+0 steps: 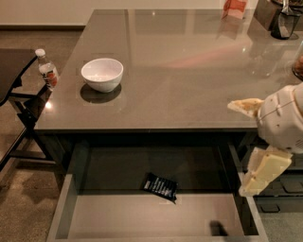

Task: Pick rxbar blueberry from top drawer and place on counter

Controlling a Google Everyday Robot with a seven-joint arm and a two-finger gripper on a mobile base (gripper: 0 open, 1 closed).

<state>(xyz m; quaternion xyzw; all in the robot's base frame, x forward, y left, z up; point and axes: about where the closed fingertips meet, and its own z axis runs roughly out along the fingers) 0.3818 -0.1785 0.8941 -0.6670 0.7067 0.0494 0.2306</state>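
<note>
The rxbar blueberry (161, 186), a dark flat wrapper with light print, lies on the floor of the top drawer (64, 208), near its middle. The drawer is pulled wide open below the counter (189, 71). My gripper (239, 148) is at the right, beside the counter's front right corner and above the drawer's right wall. Its two pale fingers (262, 172) are spread apart and hold nothing. It is to the right of the bar and higher than it, not touching it.
A white bowl (102, 73) stands on the counter's left part. A small bottle (49, 73) stands just off the left edge by a dark side table (9, 71). An orange packet (234, 7) and a dark container (284, 21) are at the back right. Dark drawers (279, 198) are at the lower right.
</note>
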